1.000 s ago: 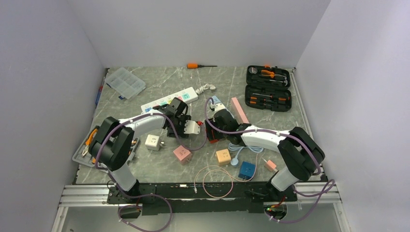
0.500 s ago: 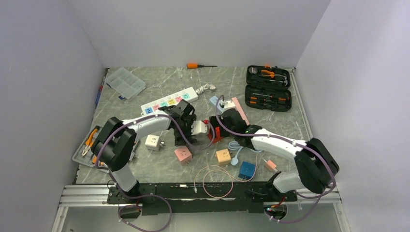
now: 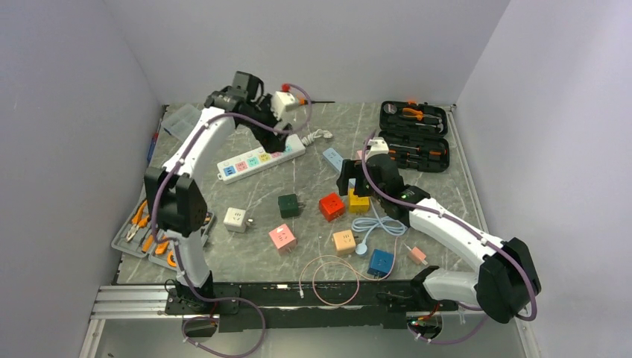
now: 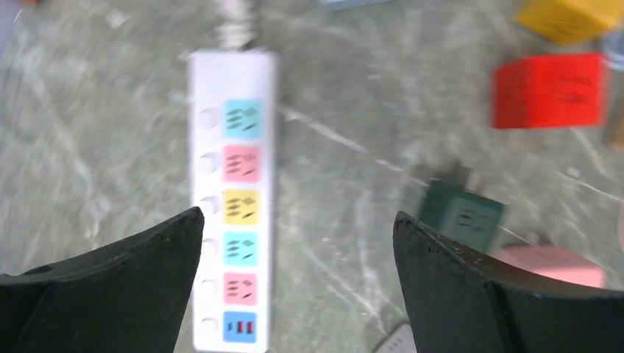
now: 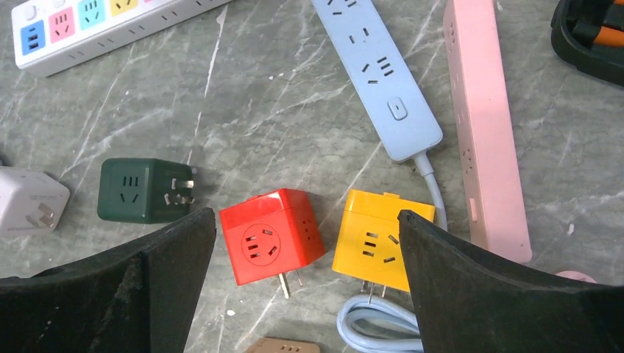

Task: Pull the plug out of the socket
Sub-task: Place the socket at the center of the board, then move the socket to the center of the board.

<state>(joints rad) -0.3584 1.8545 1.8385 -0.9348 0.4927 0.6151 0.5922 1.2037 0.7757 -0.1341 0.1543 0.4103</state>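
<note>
Plug cube (image 5: 143, 190), green, lies on the desk (image 3: 350, 127) just beside the red socket cube (image 5: 272, 235), not touching, prongs toward it. Right end effector (image 5: 305, 220) hovers above both, jaws wide, empty. Farther back, left end effector (image 4: 298, 217) hangs wide open over the white power strip (image 4: 234, 220).

L-wrist view blurred; green cube (image 4: 462, 215) detail prob. unreadable.

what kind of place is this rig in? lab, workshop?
Most likely a robot lab test cell: plain white walls box in a marble-patterned tabletop, staged with a red cube socket, a white power strip and an open tool case.
</note>
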